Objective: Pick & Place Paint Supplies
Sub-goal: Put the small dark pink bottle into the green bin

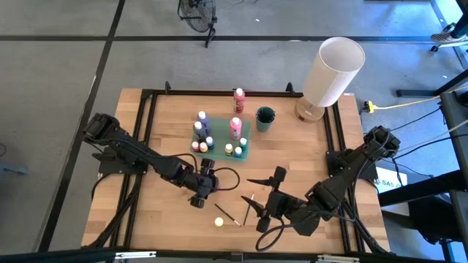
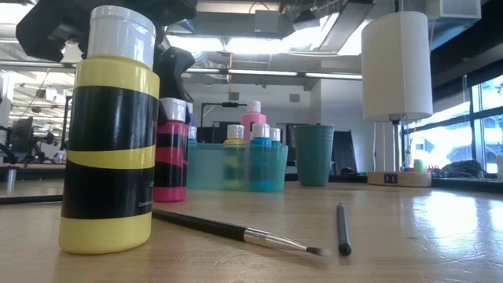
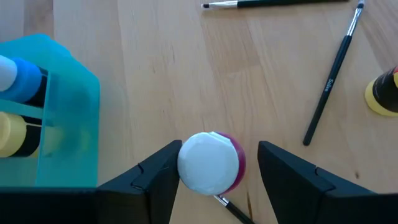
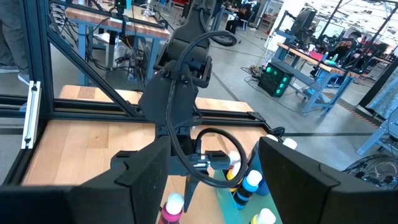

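Teal tray (image 1: 221,139) sits mid-table, slightly toward the far side. It holds a cluster of white-capped paint bottles (image 1: 202,131): purple, blue, yellow, orange, green, plus a taller pink one (image 1: 235,127). A further pink-red bottle (image 1: 239,98) stands beyond the tray's far edge. Dark green cup (image 1: 265,118) is just right of the tray; contents cannot be seen. Large white cylinder (image 1: 333,71) stands at the far right.

Left gripper (image 1: 201,191) hovers near the tray's near-left corner, fingers spread. The left wrist view shows what the overhead view hides: a red-pink bottle (image 3: 211,163) standing between the spread fingers (image 3: 160,177), close to one finger, with a gap at the other.

Right gripper (image 1: 265,210) is at near centre, fingers spread, holding nothing.

Low view adds detail: a yellow bottle (image 2: 108,134) with black bands stands upright on the near table, a brush (image 2: 236,232) lying just beside it, a second brush (image 2: 343,228) farther right.
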